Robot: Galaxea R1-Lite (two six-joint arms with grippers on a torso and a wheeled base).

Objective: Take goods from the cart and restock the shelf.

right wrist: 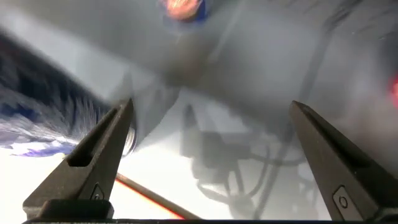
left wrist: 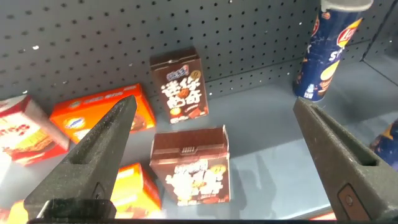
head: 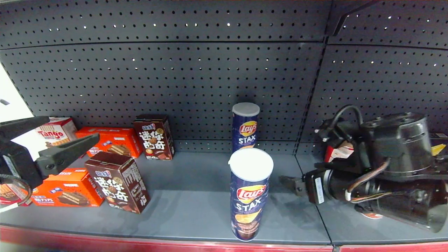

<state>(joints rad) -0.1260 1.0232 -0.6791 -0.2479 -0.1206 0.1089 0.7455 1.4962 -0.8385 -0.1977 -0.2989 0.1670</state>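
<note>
Can point(head: 250, 199) at shelf point(head: 196, 196) front upright, axis vertical, lid up.

The grey shelf point(head: 196, 189) has a red front lip point(head: 140, 243) and a dark perforated back panel point(head: 168, 80). Near the middle, two blue chip cans stand upright in line: the front chip can point(head: 249, 196) at the lip and the rear chip can point(head: 245, 127) by the back panel. To the left, the rear brown box point(head: 154, 137) stands by the panel, beside the rear orange box point(head: 110, 140), which lies flat. The front brown box point(head: 119, 182) stands askew, touching the front orange box point(head: 68, 190). A white-and-red wafer box point(head: 57, 131) sits at the far left.
</note>
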